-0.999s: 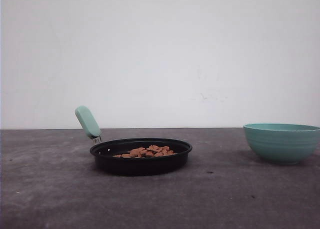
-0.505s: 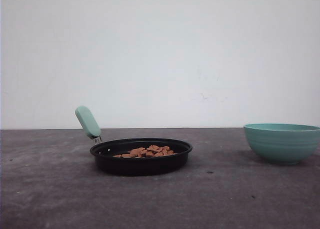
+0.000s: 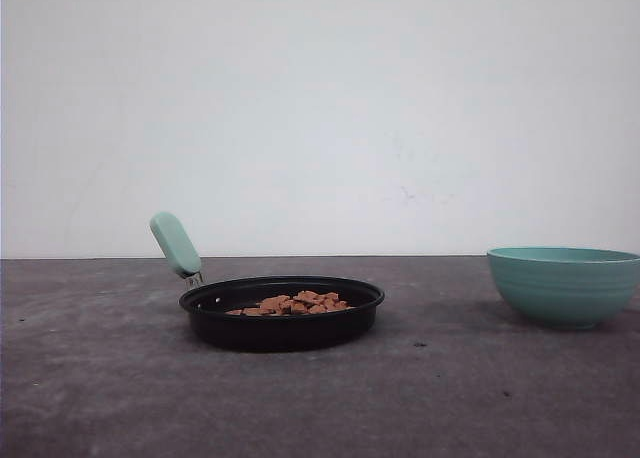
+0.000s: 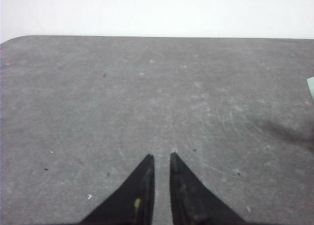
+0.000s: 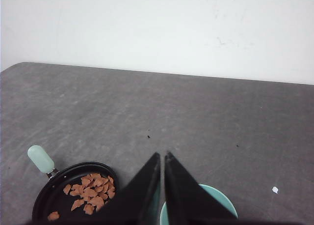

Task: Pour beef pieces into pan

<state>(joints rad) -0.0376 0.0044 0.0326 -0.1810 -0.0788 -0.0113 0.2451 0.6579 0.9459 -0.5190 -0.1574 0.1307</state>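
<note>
The black pan [image 3: 280, 330] sits left of centre on the grey table, its mint-green handle [image 3: 176, 244] angled up to the left. The beef pieces [image 3: 296, 303] lie in a low orange-brown heap inside it. In the right wrist view the pan [image 5: 55, 195] and beef pieces [image 5: 93, 190] lie beside my right gripper [image 5: 163, 154]. Its fingers are pressed nearly together with nothing between them, above the teal bowl [image 5: 222, 197]. My left gripper [image 4: 161, 156] hangs over bare table, a narrow slit between its fingers, holding nothing.
The teal ribbed bowl [image 3: 565, 286] stands at the right of the table; its inside is hidden. A white wall runs along the table's far edge. A mint-green sliver [image 4: 311, 89] shows in the left wrist view.
</note>
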